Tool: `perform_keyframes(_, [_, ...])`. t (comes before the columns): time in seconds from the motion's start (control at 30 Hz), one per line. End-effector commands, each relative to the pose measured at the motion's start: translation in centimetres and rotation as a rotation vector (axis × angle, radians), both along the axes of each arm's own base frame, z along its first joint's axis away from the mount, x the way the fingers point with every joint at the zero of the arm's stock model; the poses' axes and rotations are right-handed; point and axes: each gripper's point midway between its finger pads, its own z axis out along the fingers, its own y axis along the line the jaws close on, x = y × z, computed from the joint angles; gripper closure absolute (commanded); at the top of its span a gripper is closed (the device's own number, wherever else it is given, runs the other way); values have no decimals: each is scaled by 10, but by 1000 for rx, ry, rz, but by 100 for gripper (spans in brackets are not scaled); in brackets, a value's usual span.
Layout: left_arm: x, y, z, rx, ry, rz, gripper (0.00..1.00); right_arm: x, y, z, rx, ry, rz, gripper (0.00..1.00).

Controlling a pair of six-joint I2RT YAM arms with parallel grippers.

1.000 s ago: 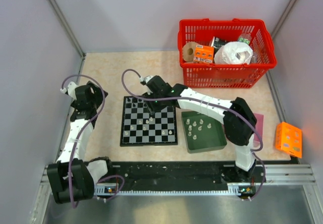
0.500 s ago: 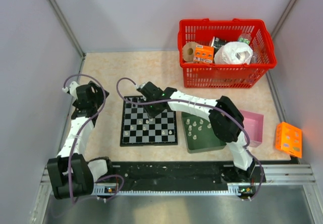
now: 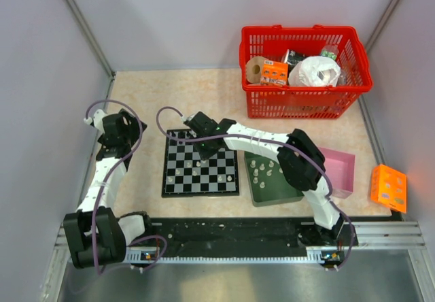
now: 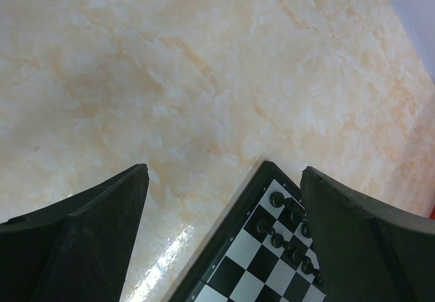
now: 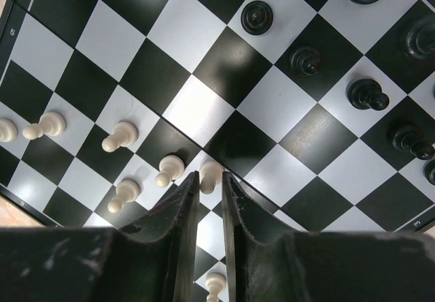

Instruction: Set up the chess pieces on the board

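The right arm's elbow has swung leftward since a second ago, baring the pink box (image 3: 338,169) it covered, and the right gripper (image 5: 211,177) has narrowed; its fingers stand close on either side of a white pawn (image 5: 211,171) at their tips, though its base is hidden and I cannot tell whether they pinch it. The board (image 3: 200,179) lies on the table (image 3: 149,91) between the arms, just left of a dark green tray (image 3: 289,192) holding whitish pieces (image 3: 262,169) too small to name; other white pawns (image 5: 121,136) line its near squares; black pieces (image 5: 304,60) stand toward its far edge, several cut off by the right wrist view. The left gripper (image 4: 224,171) hangs wide open over the table beside the board's far-left corner, the only part its view shows. An orange box (image 3: 389,188) sits well right; a red basket (image 3: 306,105) stands at the back, its contents partly hidden.
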Motion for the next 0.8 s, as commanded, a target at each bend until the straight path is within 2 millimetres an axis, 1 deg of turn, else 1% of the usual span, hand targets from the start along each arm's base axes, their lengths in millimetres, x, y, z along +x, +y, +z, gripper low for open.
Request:
perform_keyframes(0.0, [11,4,19,23,-54,-1,1,3,14,14,44,-19,6,82])
perform_keyframes(0.03, [11,4,20,25,-55,-2,1,3,14,15,45,-21,5,82])
perform_keyframes(0.1, [11,4,19,25,-54,-2,1,2,12,14,37,-18,8,88])
perform_keyframes(0.17, [11,4,20,27,-53,0,1,0,11,16,40,-16,11,89])
perform_keyframes(0.23, [12,4,20,25,-53,-1,1,-3,10,18,42,-8,19,93])
perform_keyframes(0.3, [11,4,19,27,-51,-2,1,-6,8,23,46,-5,20,95])
perform_keyframes(0.43, [10,5,18,31,-49,1,1,-19,4,34,55,-15,37,96])
perform_keyframes(0.53, [11,5,16,29,-43,0,1,-30,-2,33,42,-10,43,96])
perform_keyframes(0.77, [11,4,12,28,-35,-1,1,-46,-16,27,17,2,26,96])
